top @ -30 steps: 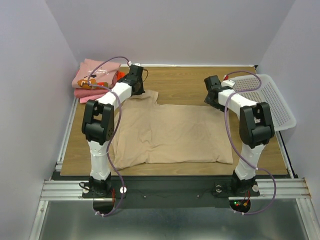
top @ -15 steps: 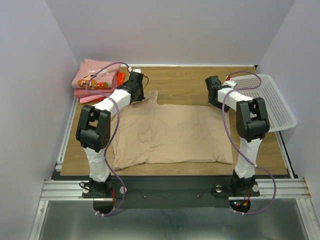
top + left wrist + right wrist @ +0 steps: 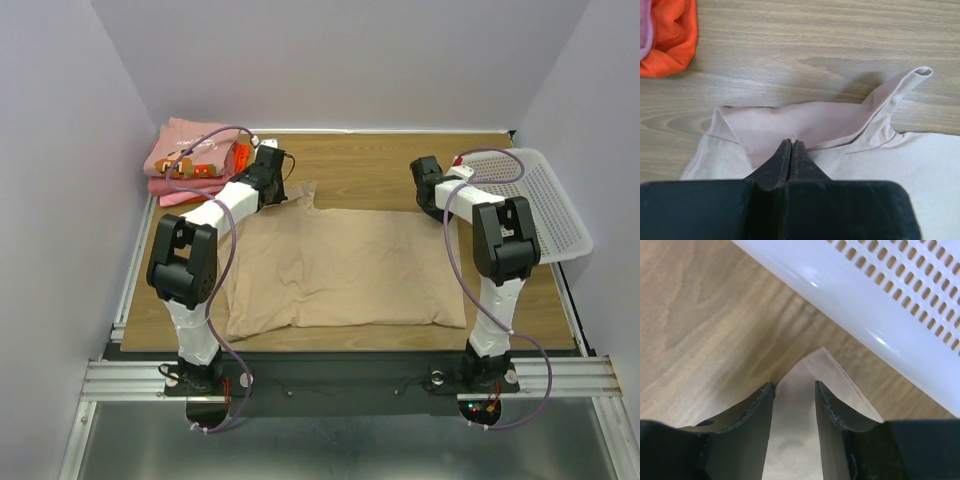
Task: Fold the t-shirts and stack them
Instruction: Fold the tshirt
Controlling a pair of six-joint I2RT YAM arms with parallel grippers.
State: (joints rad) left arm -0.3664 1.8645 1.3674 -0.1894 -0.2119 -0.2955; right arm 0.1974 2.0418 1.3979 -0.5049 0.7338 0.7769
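Note:
The tan t-shirt [image 3: 340,265] lies spread flat mid-table. My left gripper [image 3: 272,186] is at its far left corner, shut on a pinch of the tan cloth [image 3: 805,120]; a bit of fabric pokes out between the tips [image 3: 791,144], and the sleeve [image 3: 900,87] stands up in a fold. My right gripper [image 3: 428,196] is open, its jaws either side of the shirt's far right corner [image 3: 810,370], with cloth between the fingers [image 3: 794,387]. The folded dusty pink graphic shirt [image 3: 185,152] tops a stack with the orange-red shirt [image 3: 240,152] [image 3: 667,35].
The white mesh basket [image 3: 545,200] stands at the right table edge, its rim [image 3: 875,300] close beyond my right fingers. Bare wood [image 3: 360,165] lies past the tan shirt. Walls close in on three sides.
The left gripper has shifted slightly and the tan shirt's far left sleeve has bunched up. The right gripper has edged a little toward the shirt's far right corner.

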